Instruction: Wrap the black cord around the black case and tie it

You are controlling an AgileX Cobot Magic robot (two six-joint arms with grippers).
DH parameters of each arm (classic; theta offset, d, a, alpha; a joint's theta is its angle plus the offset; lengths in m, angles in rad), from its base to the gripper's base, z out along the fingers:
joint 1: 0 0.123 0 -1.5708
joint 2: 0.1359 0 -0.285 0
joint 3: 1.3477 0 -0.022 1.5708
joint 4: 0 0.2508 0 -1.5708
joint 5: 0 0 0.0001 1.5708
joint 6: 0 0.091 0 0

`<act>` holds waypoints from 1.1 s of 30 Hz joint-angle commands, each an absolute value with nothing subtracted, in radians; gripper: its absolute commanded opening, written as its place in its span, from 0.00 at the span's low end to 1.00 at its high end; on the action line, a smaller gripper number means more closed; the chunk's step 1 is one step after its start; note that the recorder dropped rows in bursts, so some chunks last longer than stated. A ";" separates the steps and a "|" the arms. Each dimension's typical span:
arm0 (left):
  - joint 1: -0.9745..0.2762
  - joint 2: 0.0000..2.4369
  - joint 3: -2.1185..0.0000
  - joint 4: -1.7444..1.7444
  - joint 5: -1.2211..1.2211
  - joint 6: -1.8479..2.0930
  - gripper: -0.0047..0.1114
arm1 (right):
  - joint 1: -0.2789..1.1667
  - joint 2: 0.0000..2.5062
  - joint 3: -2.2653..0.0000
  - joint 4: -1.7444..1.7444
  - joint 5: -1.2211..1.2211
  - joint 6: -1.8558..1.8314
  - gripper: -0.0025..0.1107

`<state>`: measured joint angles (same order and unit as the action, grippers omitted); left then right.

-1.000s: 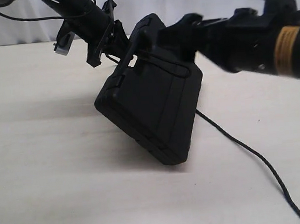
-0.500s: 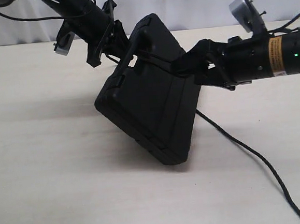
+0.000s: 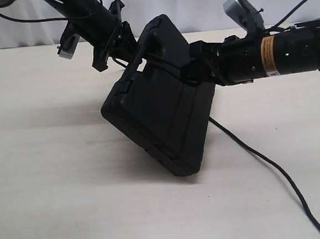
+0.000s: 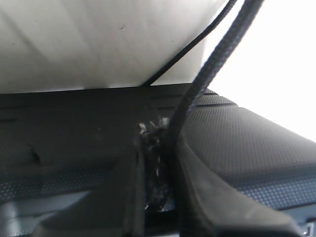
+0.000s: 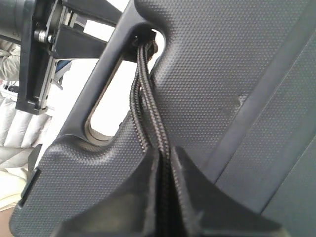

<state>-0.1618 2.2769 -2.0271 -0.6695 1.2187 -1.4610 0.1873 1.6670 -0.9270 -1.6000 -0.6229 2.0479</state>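
Position of black case point(image 3: 160, 119): tilted on the table point(image 3: 54, 188), resting on one lower edge, handle end raised.

State of left gripper point(image 3: 125, 43): at the raised handle end of the case. Fingers point(image 4: 118, 197) pressed together on the black cord point(image 4: 212, 64), with the frayed knot point(image 4: 150, 131) pinched between them. One strand leading away from the grip, taut.

State of right gripper point(image 5: 163, 158): against the upper lid face, close below the handle slot point(image 5: 106, 108). Clamped on two cord strands side by side, both running from the far end of the slot down into the grip.

Remaining cord: emerging from behind the case and trailing loose across the table on the right arm's side, out of the exterior view.
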 commanded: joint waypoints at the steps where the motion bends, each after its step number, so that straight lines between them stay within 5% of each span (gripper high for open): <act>1: -0.163 2.264 -2.026 -0.690 1.221 -1.462 0.04 | 0.188 1.667 -0.933 -1.594 -0.626 2.034 0.06; 28: -0.163 2.264 -2.026 -0.672 1.221 -1.465 0.04 | 0.188 1.667 -0.933 -1.594 -0.630 2.034 0.06; 31: -0.163 2.264 -2.026 -0.697 1.221 -1.477 0.15 | 0.188 1.667 -0.933 -1.594 -0.630 2.034 0.06; 33: -0.163 2.264 -2.026 -0.721 1.221 -1.491 0.34 | 0.188 1.667 -0.933 -1.594 -0.630 2.034 0.06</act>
<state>-0.1618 2.2769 -2.0271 -0.6693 1.2206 -1.4670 0.1873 1.6670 -0.9286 -1.6000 -0.6246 2.0479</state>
